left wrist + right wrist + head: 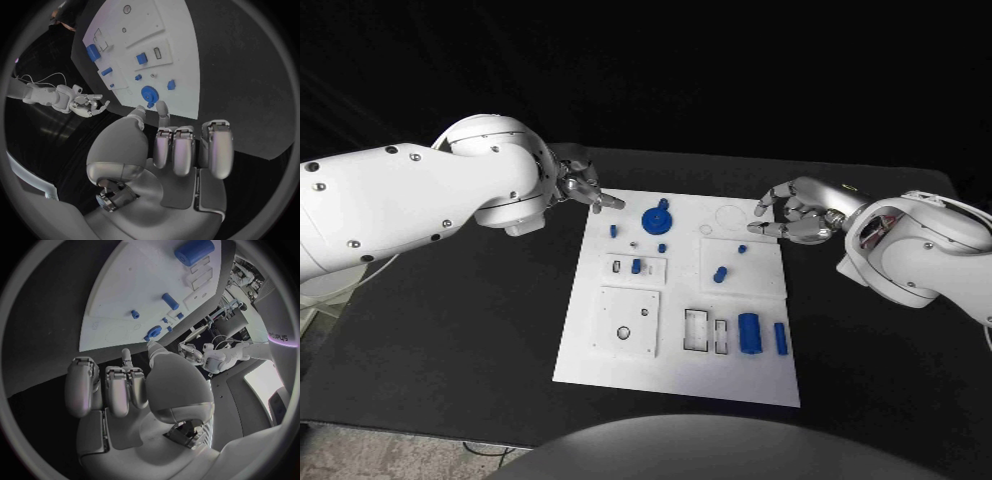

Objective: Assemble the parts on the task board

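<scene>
From the head view, the flat white rectangular task board (678, 340) lies in the middle of the black surface (444, 330). Small blue parts sit on it: a round blue gear-like disc (655, 219) near the far edge, short blue pegs (720, 273) around the middle, and two taller blue blocks (750, 333) by the near right corner. The left hand (581, 185) hangs at the board's far left corner, just beside the disc, fingers partly curled with nothing in them. The right hand (793, 213) is at the far right edge of the board, thumb and index finger stretched out and nothing in its grasp that I can make out.

In the left wrist view, the left hand (178, 145) has most fingers folded down, thumb and one finger pointing toward the blue disc (148, 93), close to it but holding nothing.

In the right wrist view, the right hand (134, 385) has its thumb and index finger stretched out toward the board, the other fingers folded, holding nothing, just off the board's edge (125, 305).
</scene>
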Controlling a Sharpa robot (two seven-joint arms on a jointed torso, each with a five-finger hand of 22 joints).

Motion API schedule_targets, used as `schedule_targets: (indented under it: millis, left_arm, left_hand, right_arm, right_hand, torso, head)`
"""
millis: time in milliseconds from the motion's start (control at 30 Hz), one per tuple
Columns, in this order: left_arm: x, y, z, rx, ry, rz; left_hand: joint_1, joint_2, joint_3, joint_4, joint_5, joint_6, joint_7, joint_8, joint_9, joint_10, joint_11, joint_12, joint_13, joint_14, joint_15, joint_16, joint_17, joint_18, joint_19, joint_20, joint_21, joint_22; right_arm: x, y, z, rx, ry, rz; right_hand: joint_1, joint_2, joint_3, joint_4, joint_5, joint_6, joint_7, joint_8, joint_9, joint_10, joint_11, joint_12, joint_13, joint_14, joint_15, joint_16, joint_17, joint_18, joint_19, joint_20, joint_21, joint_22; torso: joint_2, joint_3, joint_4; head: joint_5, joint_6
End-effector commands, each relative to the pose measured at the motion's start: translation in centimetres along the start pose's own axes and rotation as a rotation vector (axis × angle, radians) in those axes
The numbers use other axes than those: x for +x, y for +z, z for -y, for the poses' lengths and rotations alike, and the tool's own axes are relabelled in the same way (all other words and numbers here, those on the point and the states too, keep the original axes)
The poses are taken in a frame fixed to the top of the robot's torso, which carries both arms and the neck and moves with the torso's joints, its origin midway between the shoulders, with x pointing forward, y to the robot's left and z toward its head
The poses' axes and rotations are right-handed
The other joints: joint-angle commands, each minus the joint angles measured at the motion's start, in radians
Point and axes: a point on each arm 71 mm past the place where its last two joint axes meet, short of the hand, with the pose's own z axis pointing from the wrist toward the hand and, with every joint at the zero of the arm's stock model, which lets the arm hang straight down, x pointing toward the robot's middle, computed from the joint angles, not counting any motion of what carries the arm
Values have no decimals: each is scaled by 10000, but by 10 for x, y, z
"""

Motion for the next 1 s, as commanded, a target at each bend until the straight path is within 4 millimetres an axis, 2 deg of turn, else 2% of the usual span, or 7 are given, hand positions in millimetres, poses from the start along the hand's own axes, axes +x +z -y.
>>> schedule_targets:
  millis: [33, 133, 333, 500, 700, 833, 1000]
  left_arm:
    - [2, 9, -2, -31, 65, -248]
    - [3, 18, -5, -139, 13, -228]
    - [11, 34, -5, -250, 20, -373]
    - [19, 45, -5, -258, -50, -388]
    - [24, 53, -6, -307, -146, -367]
    - [26, 55, -8, -369, -146, -488]
    - [28, 55, -8, -449, -109, -655]
  left_hand:
    - [221, 14, 8, -124, 130, -139, 42, -82, 56, 1064, -3, 24, 2608, 1049, -36, 24, 2632, -62, 365, -34, -55, 1886]
    - [247, 17, 3, -133, 149, -143, 45, -84, 67, 1064, 1, 24, 2608, 1049, -32, 24, 2632, -61, 364, -30, -56, 1887]
    - [174, 43, -98, -26, 104, -122, 61, -54, 142, 1064, 19, 24, 2608, 1049, -13, 24, 2632, -57, 350, -10, -69, 1880]
    - [61, 62, -249, 136, -53, -123, 72, -33, 233, 1064, 31, 24, 2608, 1049, 5, 24, 2632, -56, 344, 11, -76, 1884]
    - [-255, 92, -564, 412, -278, -121, 88, -20, 359, 1064, 50, 24, 2608, 1049, 25, 24, 2632, -44, 308, 34, -111, 1863]
    - [-234, 162, -585, 387, -194, -156, 92, -48, 378, 1064, 58, 24, 2608, 1049, 33, 24, 2632, -28, 263, 42, -154, 1823]
    - [59, 250, -590, 275, 231, -203, 100, -124, 420, 1064, 71, 24, 2608, 1049, 48, 24, 2632, -19, 229, 61, -188, 1810]
  right_arm:
    - [2, 0, -1, -201, 111, -2]
    - [3, 1, -1, -259, 148, 17]
    - [4, 0, -2, -348, 187, 68]
    - [3, 1, -4, -449, 216, 169]
    - [3, 0, -4, -481, 225, 194]
    - [3, 0, -3, -459, 221, 175]
    - [3, 0, -3, -455, 220, 165]
  right_hand:
    - [52, -6, -46, -5, 52, 60, 5, -40, -9, 1065, 72, 39, 2627, 956, 91, 28, 2259, -53, 69, 47, 27, 1890]
    - [53, -3, -46, -4, 54, 63, 6, -40, -10, 1065, 72, 39, 2627, 957, 91, 29, 2261, -53, 71, 47, 31, 1891]
    - [53, -3, -46, -4, 54, 63, 6, -40, -10, 1065, 72, 39, 2627, 957, 91, 29, 2261, -53, 71, 47, 31, 1891]
    - [59, 9, -46, 0, 64, 84, 6, -35, -15, 1065, 71, 39, 2627, 964, 89, 53, 2292, -62, 89, 45, 71, 1904]
    - [61, 21, -47, 6, 73, 104, 5, -30, -20, 1065, 69, 39, 2627, 969, 87, 67, 2310, -70, 105, 44, 105, 1915]
    - [61, 21, -47, 6, 73, 104, 5, -30, -20, 1065, 69, 39, 2627, 969, 87, 67, 2310, -70, 105, 44, 105, 1915]
    - [61, 21, -47, 6, 73, 104, 5, -30, -20, 1065, 69, 39, 2627, 969, 87, 67, 2310, -70, 105, 44, 105, 1915]
  torso:
    - [-8, -20, -1]
    - [-15, 8, -6]
    - [-2, 2, 9]
    - [17, -16, -26]
    - [18, 0, -20]
    - [1, 12, -6]
    - [-1, -3, -6]
  head:
    - [12, 2]
    - [-3, 2]
    - [-48, 2]
    - [-27, 2]
    - [-29, 2]
    - [-28, 2]
    - [-19, 2]
